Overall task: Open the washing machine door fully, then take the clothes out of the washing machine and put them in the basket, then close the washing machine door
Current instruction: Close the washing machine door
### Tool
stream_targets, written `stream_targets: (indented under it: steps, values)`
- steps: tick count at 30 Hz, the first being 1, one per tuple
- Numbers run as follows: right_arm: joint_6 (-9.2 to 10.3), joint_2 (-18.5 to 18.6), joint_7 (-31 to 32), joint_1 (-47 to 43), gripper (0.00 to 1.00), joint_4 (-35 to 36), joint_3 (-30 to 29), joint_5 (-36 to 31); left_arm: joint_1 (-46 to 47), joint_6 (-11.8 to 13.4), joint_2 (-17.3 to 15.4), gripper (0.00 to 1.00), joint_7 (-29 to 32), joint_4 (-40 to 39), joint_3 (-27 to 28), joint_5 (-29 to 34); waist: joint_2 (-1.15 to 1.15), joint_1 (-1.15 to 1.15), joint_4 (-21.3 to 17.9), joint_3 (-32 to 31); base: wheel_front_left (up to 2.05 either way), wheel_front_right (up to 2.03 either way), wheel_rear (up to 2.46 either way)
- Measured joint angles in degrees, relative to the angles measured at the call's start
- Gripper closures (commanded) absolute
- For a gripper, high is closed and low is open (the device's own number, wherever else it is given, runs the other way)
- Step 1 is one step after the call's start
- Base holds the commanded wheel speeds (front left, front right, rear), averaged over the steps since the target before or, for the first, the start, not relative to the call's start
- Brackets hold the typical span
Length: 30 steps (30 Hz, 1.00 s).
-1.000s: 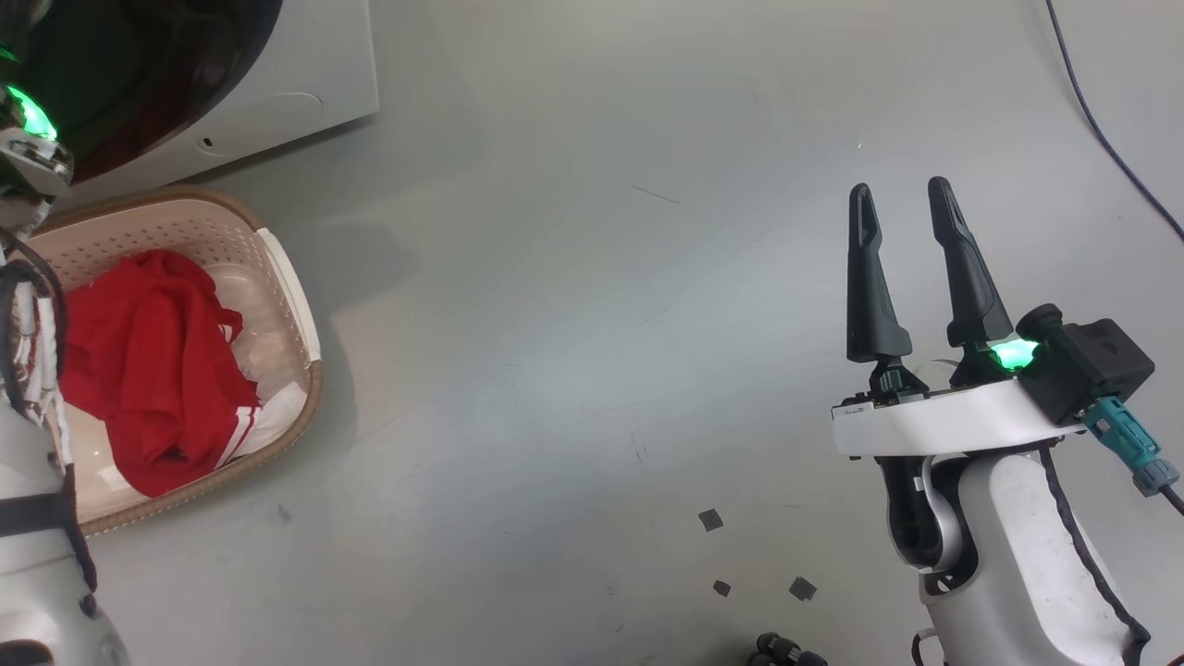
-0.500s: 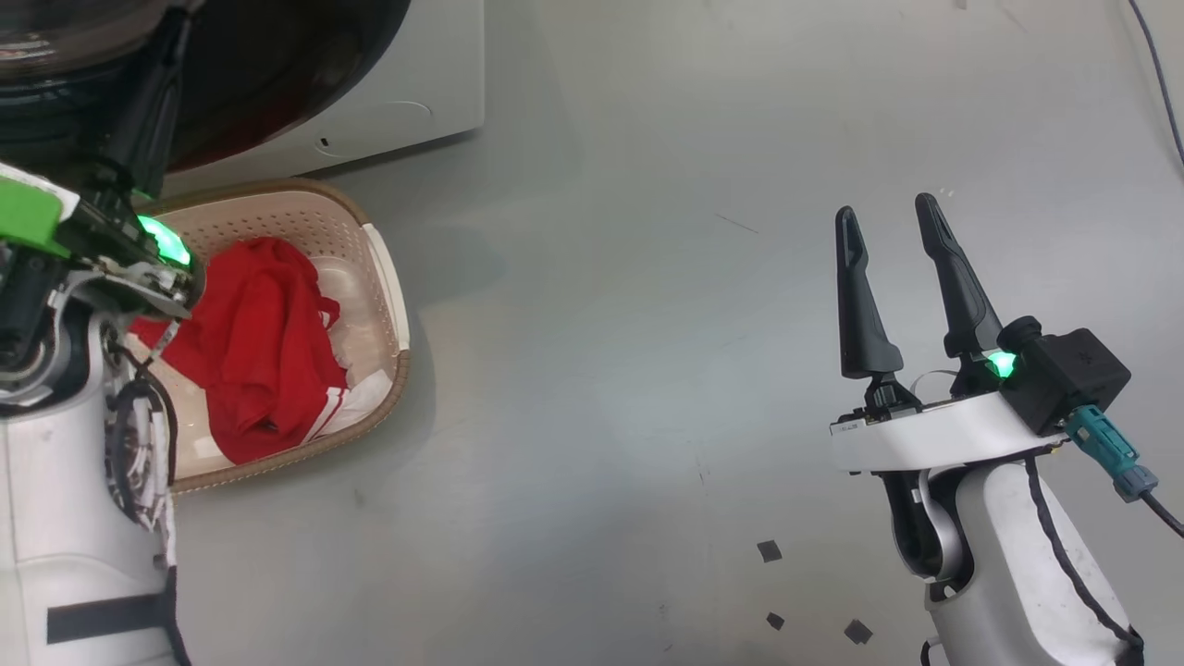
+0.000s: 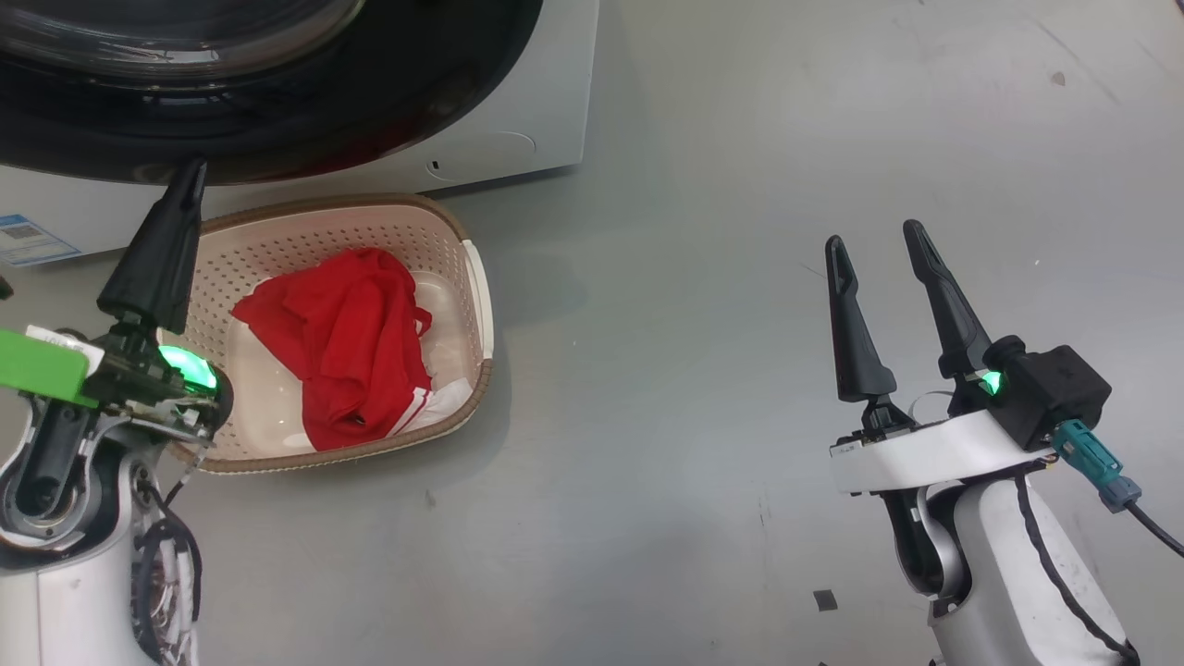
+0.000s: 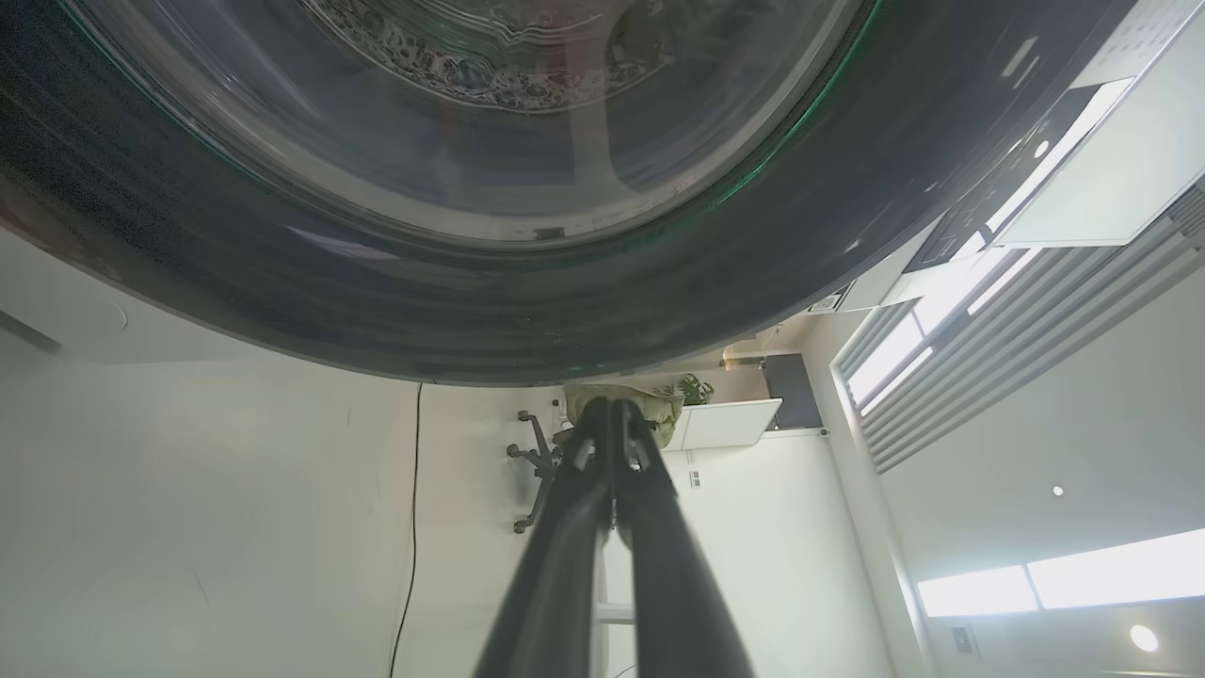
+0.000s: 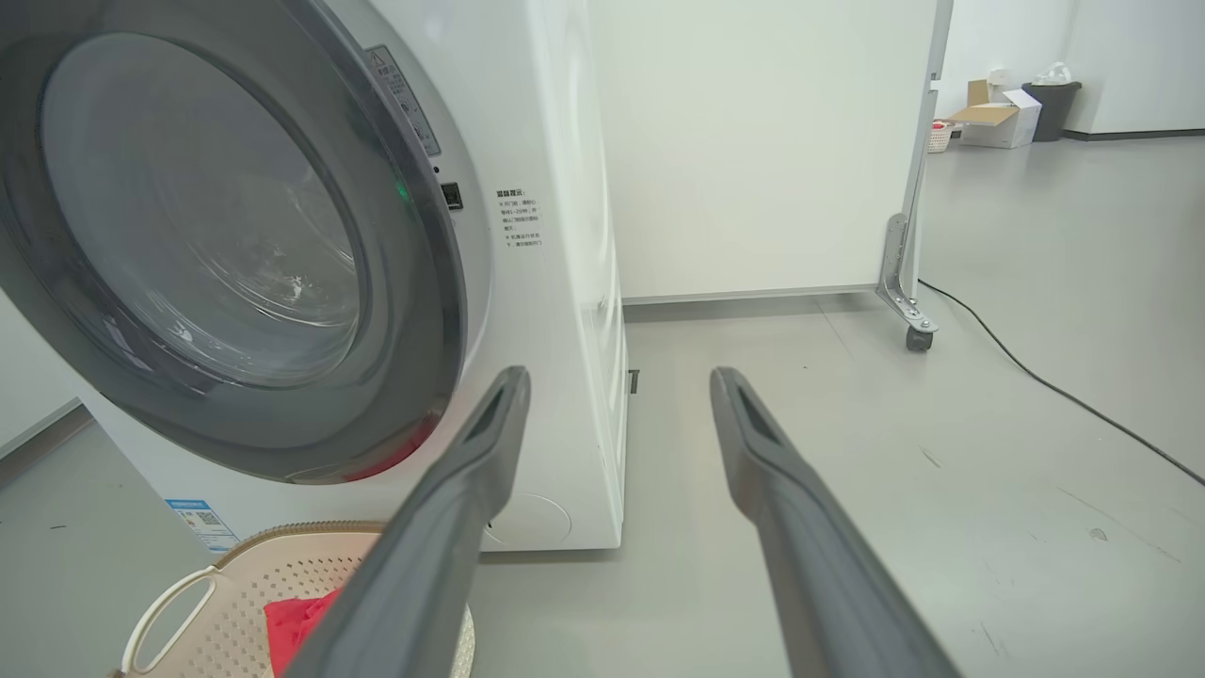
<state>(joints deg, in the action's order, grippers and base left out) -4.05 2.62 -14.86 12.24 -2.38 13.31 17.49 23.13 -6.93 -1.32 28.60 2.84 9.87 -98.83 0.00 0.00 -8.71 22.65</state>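
The red clothes [image 3: 351,361] lie bunched in the cream basket [image 3: 324,205], which stands on the floor just before the white washing machine [image 3: 518,111]. The washing machine door [image 3: 277,129], with its black rim and glass bowl, lies against the machine's front and looks closed in the right wrist view [image 5: 207,235]. My left gripper [image 3: 192,176] is shut on nothing, its tips just below the door's rim [image 4: 565,311]. My right gripper [image 3: 874,236] hangs open over bare floor at the right, well apart from the basket [image 5: 282,574] and the clothes [image 5: 292,621].
A blue label sticker [image 3: 28,240] marks the washer's lower front. A dark cable [image 5: 1036,377] runs across the grey floor at the right, past a white panel on a caster [image 5: 918,334]. A small dark tape mark [image 3: 823,599] sits near my right arm.
The head view has swung, so washer and basket now show further right. My shut left gripper has moved across at about the same height, to just below the door's rim. The right gripper stays open.
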Motion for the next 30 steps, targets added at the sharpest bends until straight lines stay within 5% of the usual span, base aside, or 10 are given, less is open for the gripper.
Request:
stream_targets:
  steps: [4, 5, 7, 8, 9, 10, 11, 21, 30]
  values:
    - [-0.13, 0.0, 0.0, -1.3, 0.00, -0.9, -0.4, -0.5, -3.9, 0.0, 0.0, 1.00, -1.1, -1.8, -0.4, -0.5, 0.00, 0.00, 1.5, -1.4, 0.00, 0.00, 0.00]
    - [-0.43, 0.0, 0.0, -1.6, 0.00, -1.0, -0.5, -0.5, -4.8, 0.0, 0.0, 0.73, -1.3, -2.1, -0.7, -0.5, 0.00, 0.00, 1.9, -1.7, 0.00, 0.00, 0.00]
    - [-0.43, 0.0, 0.0, -1.9, 0.00, -1.2, -0.7, -0.6, -5.8, 0.0, 0.0, 0.56, -1.5, -2.3, -1.1, -0.6, 0.00, 0.00, 2.2, -2.1, 0.00, 0.00, 0.00]
    - [-0.43, 0.0, 0.0, -2.2, 0.00, -1.3, -0.8, -0.8, -6.7, 0.0, 0.0, 0.31, -1.5, -2.7, -1.6, -0.7, 0.00, 0.00, 2.6, -2.4, 0.00, 0.00, 0.00]
    - [-0.44, 0.0, 0.0, -2.4, 0.00, -1.6, -0.8, -0.9, -7.6, 0.0, 0.0, 0.31, -2.0, -2.9, -2.3, -1.1, 0.00, 0.00, 2.9, -2.8, 0.00, 0.00, 0.00]
    - [-0.44, 0.0, 0.0, -2.6, 0.00, -1.7, -0.9, -0.9, -8.4, 0.0, 0.0, 0.05, -2.5, -3.0, -3.0, -2.0, 0.00, 0.00, 3.2, -3.2, 0.00, 0.00, 0.00]
    - [-0.44, 0.0, 0.0, -2.8, 0.00, -1.8, -0.9, -0.9, -9.3, 0.0, 0.0, 0.00, -3.0, -3.2, -3.7, -3.1, 0.00, 0.00, 3.6, -3.6, 0.00, 0.00, 0.00]
    - [-0.42, 0.0, 0.0, -5.6, 0.00, -2.6, -2.4, -1.1, -15.3, 0.0, -0.2, 0.00, -10.3, -6.5, -6.4, -0.9, 0.00, 0.00, 6.1, -7.9, 0.00, 0.00, 0.00]
    - [-0.26, 0.0, 0.0, -8.6, 0.00, -3.4, -3.9, -1.5, -17.7, 0.0, -0.4, 0.00, -17.8, -11.2, -9.3, 17.8, 0.00, 0.00, 7.7, -12.3, 0.00, 0.00, 0.00]
